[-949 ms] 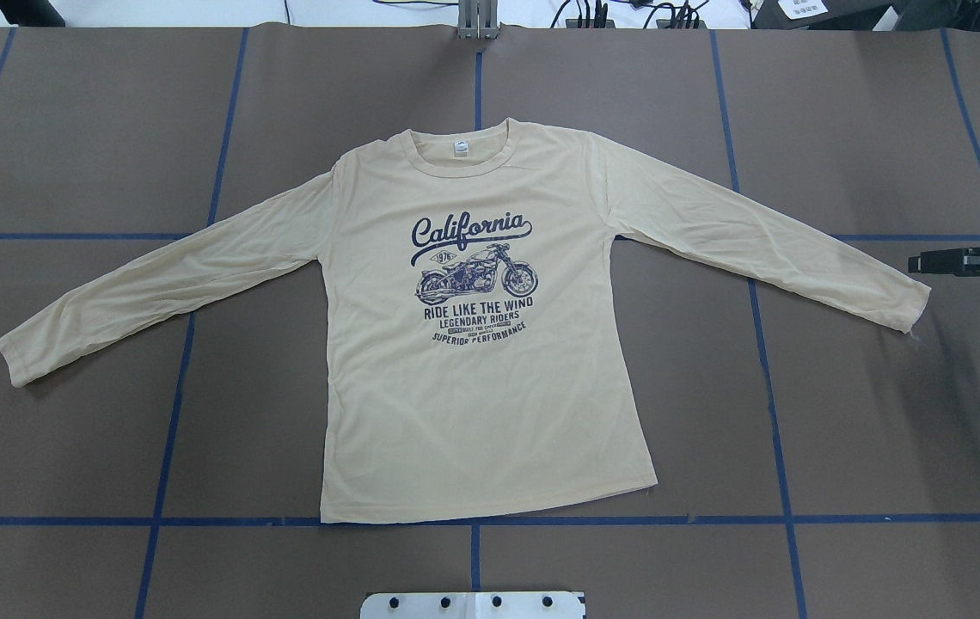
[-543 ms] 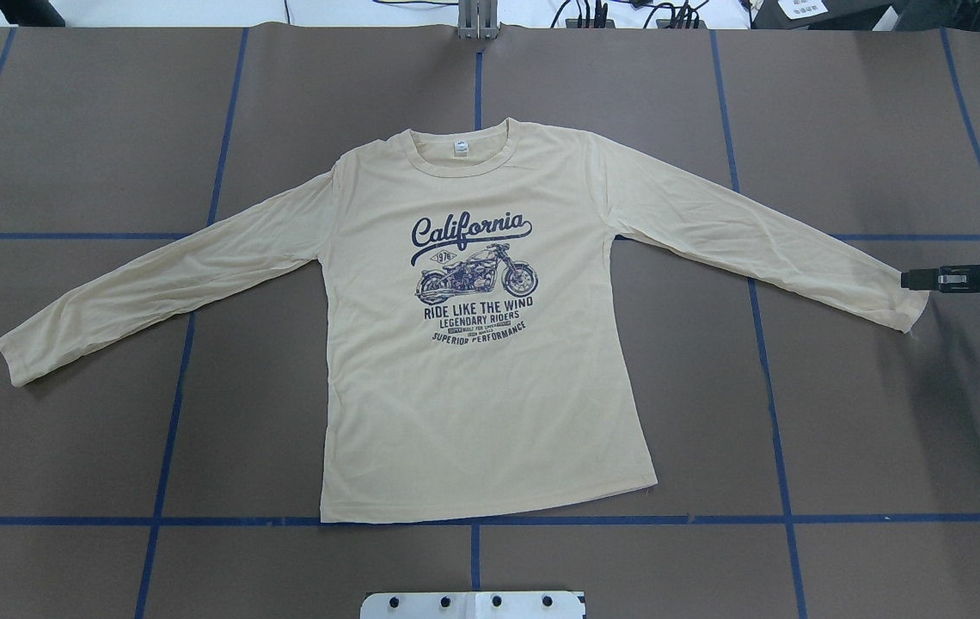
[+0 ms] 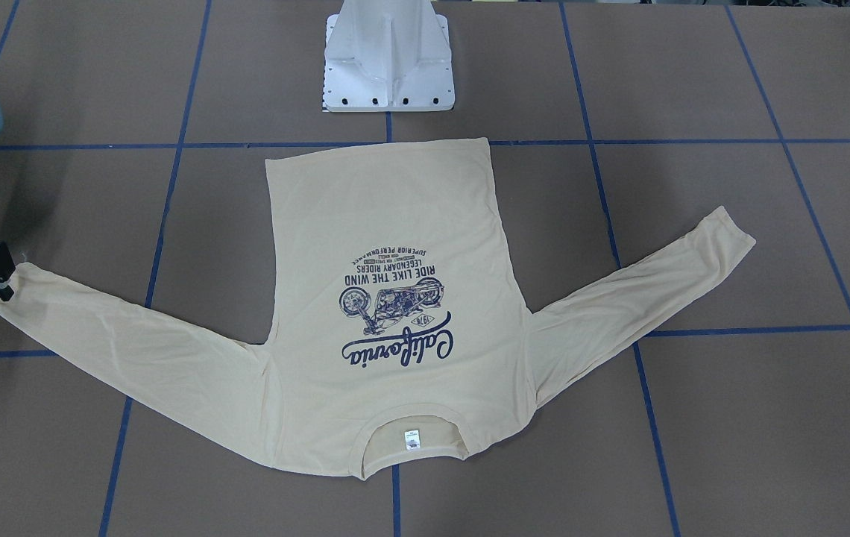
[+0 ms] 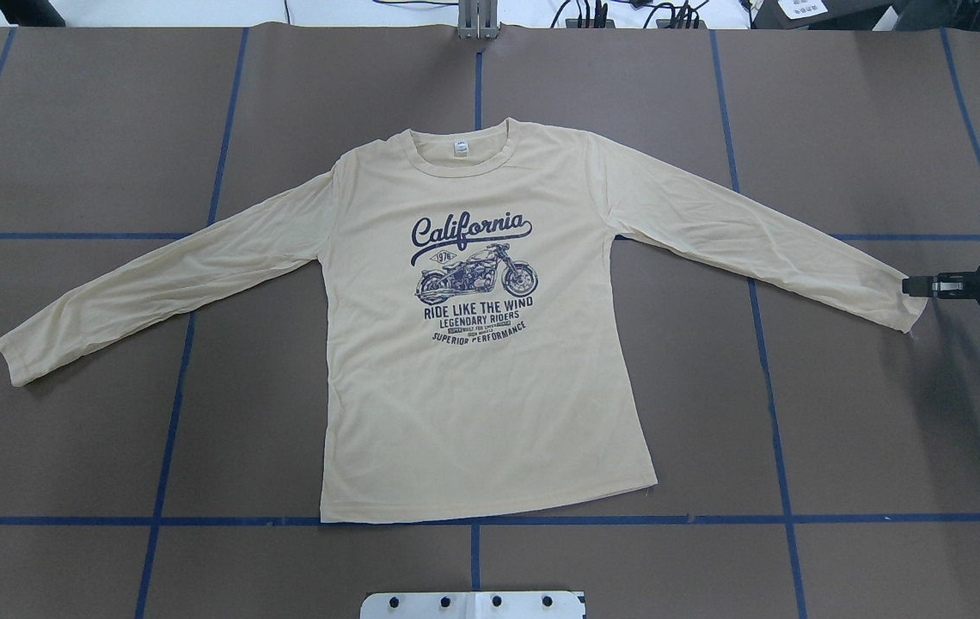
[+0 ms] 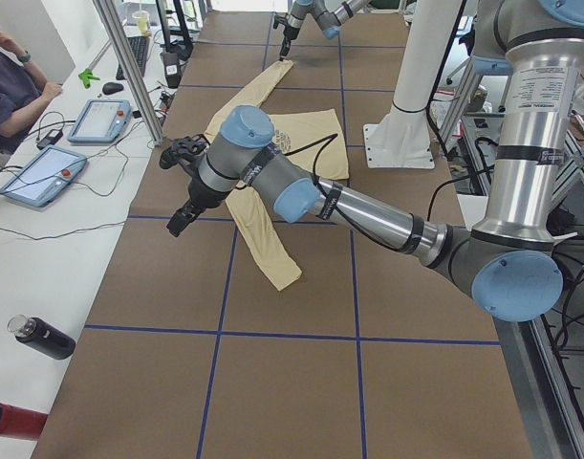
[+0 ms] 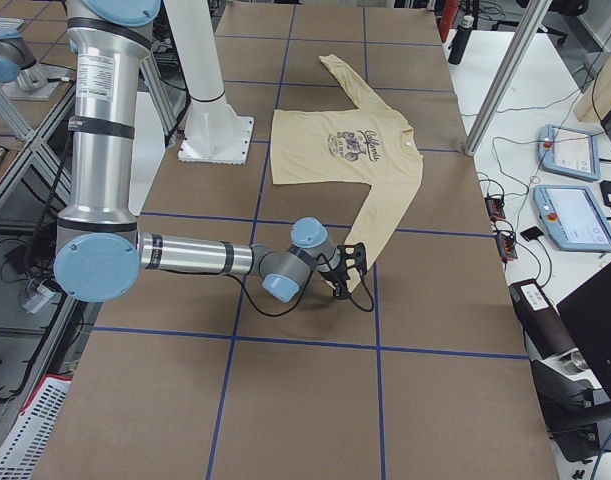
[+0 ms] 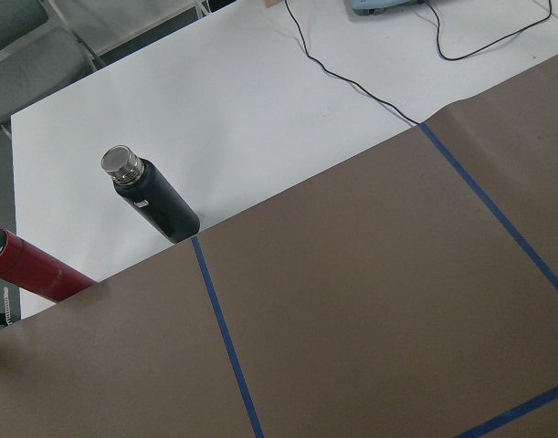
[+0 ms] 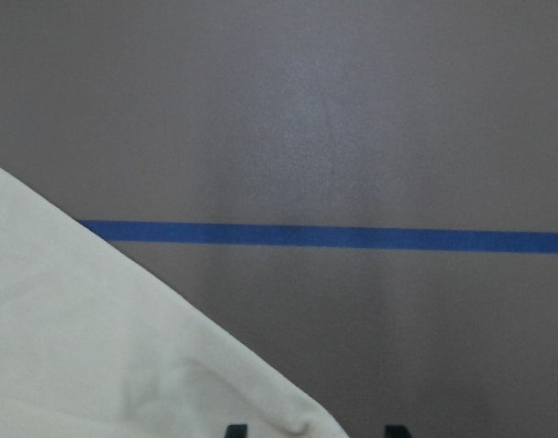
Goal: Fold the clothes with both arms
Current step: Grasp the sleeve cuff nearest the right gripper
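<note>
The pale cream-yellow long-sleeved T-shirt (image 4: 473, 387) lies flat, print up, in the middle of the brown table with blue tape lines (image 4: 842, 413). Its long axis runs from the hem, near the white pedestal base (image 4: 473, 604), to the collar on the far side. Both sleeves spread sideways. The black right gripper (image 4: 909, 286) is at the cuff on the robot's right, its fingers apart with the cuff corner between them. The black left gripper (image 5: 180, 220) hangs above the table's left end, its fingers wide open.

On the chest of the cream T-shirt (image 4: 490, 413) we read, in navy, "California" above a "1976" badge, then toward 6 o'clock "RIDE LIKE THE WIND", "LEGENDARY RIDERS" and "SUPERIOR PERFORMANCE", while the neck label (image 4: 461, 148) at 12 o'clock is too small to read.
</note>
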### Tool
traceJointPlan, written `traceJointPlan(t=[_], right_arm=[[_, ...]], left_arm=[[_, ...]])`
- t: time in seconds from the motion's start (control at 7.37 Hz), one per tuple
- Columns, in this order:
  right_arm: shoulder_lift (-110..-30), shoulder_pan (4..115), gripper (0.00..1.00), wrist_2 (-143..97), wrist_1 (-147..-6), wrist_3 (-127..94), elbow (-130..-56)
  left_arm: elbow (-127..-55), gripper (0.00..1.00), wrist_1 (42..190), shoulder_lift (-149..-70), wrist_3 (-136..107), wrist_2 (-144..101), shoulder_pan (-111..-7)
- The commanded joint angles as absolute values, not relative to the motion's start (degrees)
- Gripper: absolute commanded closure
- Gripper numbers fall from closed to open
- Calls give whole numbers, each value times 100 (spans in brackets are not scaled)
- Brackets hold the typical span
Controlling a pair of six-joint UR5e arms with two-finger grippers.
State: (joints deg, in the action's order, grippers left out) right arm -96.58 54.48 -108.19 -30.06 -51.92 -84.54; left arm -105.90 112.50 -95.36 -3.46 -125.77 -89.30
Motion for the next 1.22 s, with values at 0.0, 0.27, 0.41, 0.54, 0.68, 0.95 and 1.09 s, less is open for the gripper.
traceJointPlan(t=[0.0, 0.27, 0.41, 0.54, 0.68, 0.95, 1.09], right_arm=[[-9694, 5414, 51, -10758, -3006, -5194, -8446], [-9686, 5397, 78, -10740, -3015, -5203, -8438], [-9668, 5388, 100, -10732, -3015, -5229, -8429], [-9668, 5370, 100, -10644, -3015, -5221, -8437], [-9677, 5379, 100, -10652, -3023, -5203, -8446], [-9616, 5649, 100, -11097, -3171, -5194, -8918], [-9354, 6130, 100, -11649, -3799, -5194, -9417]], left_arm=[[-10600, 0, 11250, -9536, -343, -12577, -8930], [-10600, 0, 11250, -9519, -343, -12577, -8930], [-10600, 0, 11250, -9519, -343, -12577, -8930], [-10600, 0, 11250, -9519, -343, -12577, -8930], [-10600, 0, 11250, -9519, -343, -12577, -8930], [-10600, 0, 11250, -9519, -343, -12577, -8938], [-10600, 0, 11250, -9519, -343, -12577, -8930]])
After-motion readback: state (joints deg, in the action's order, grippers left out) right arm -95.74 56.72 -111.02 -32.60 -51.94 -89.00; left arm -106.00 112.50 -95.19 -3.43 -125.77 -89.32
